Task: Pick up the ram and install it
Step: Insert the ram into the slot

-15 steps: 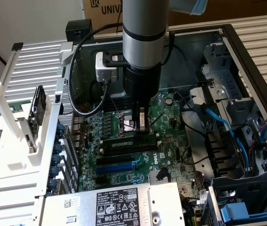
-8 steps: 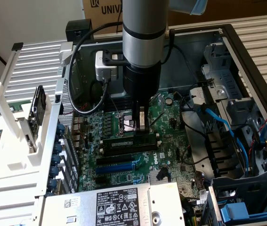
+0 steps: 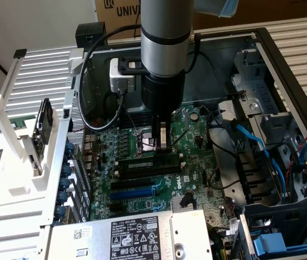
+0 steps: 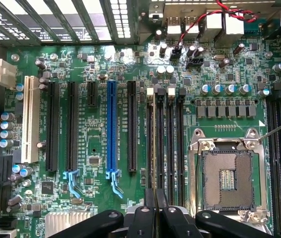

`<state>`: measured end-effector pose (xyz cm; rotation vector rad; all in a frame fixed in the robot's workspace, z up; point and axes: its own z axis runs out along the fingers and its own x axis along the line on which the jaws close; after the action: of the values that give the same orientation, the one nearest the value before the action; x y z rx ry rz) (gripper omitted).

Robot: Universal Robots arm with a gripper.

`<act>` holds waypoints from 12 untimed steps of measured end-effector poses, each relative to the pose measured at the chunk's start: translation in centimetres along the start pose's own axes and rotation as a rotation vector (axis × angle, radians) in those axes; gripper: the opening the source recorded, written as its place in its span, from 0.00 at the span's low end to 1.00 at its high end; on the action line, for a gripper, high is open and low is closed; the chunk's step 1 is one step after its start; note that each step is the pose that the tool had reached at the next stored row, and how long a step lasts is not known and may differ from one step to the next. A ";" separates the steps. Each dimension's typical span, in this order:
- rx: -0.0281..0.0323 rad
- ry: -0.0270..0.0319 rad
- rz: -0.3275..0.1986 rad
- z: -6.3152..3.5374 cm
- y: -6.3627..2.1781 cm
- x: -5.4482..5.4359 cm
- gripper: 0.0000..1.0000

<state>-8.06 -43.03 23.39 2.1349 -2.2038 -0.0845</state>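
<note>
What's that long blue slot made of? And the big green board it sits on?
The blue expansion slot looks like moulded plastic: solid colour, smooth, slightly glossy. The green motherboard looks like stiff circuit-board laminate with a green coating; fine lines and tiny soldered parts cover it. That's a guess from looks.

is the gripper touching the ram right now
Touching. The wrist view shows the gripper closed on the ram, its thin edge running out from between the fingertips.
</note>
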 end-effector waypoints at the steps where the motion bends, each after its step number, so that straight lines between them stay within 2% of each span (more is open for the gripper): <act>1: 0.0001 0.0003 0.000 0.00 0.00 0.0 0.12; 12: 0.0016 0.0044 0.000 0.00 -0.05 0.0 0.12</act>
<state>-8.01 -43.03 23.38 2.1334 -2.2027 -0.0780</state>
